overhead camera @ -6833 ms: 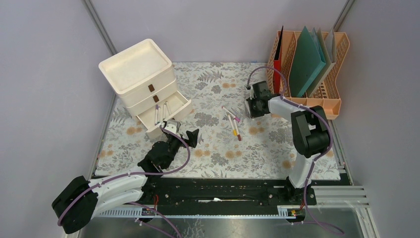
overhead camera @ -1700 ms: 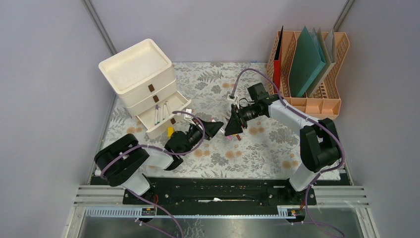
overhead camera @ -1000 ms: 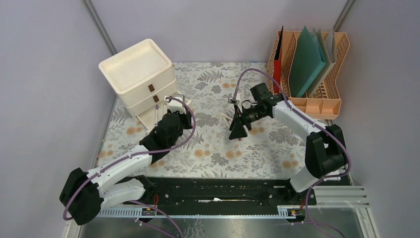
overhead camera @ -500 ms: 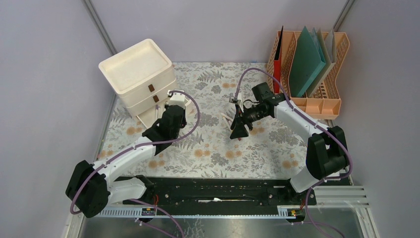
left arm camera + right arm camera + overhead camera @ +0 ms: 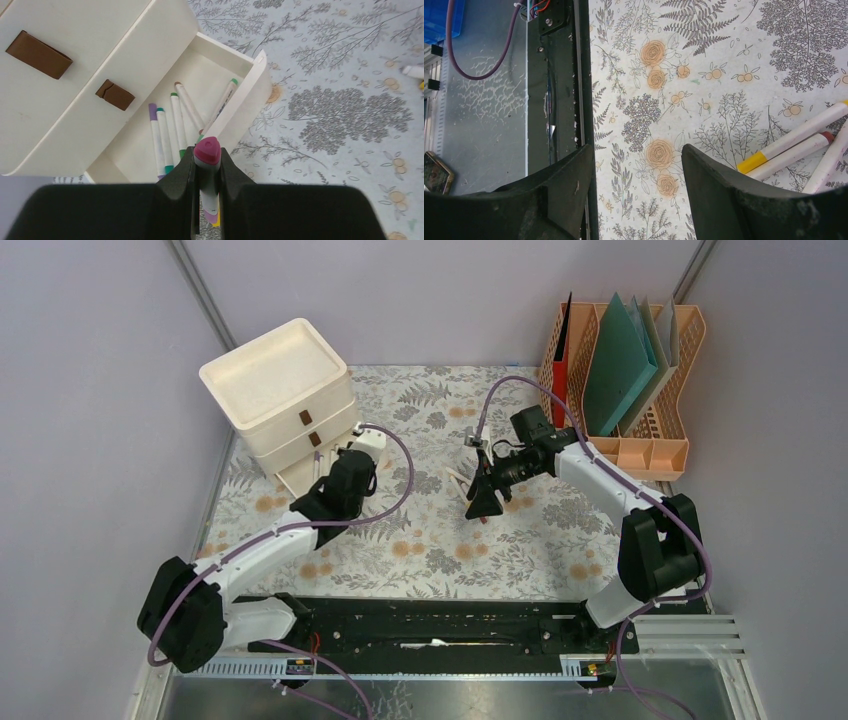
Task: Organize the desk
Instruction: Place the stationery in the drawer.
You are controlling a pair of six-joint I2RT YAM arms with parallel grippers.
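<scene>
The desk [image 5: 430, 540] wears a pale fern-and-flower cloth. A white drawer unit [image 5: 280, 390] stands at its back left, with the bottom drawer [image 5: 200, 80] pulled open and several markers [image 5: 175, 125] lying inside. My left gripper [image 5: 207, 165] hangs over the drawer's front edge, shut on a white marker with a magenta cap [image 5: 207, 150], cap pointing away from the wrist. At the desk's middle my right gripper [image 5: 638, 165] is open and points more sideways than down, nothing between its fingers. Three loose markers [image 5: 794, 140] lie just beside it on the cloth.
An orange file rack [image 5: 625, 380] with green and red folders stands at the back right. The black rail [image 5: 430, 625] runs along the desk's front edge. Two white markers show left of my right gripper [image 5: 483, 502] in the top view.
My left arm has carried the magenta-capped marker from the desk's middle back to over the open drawer. The right gripper has risen and opened above the loose markers, now hardly moving.
</scene>
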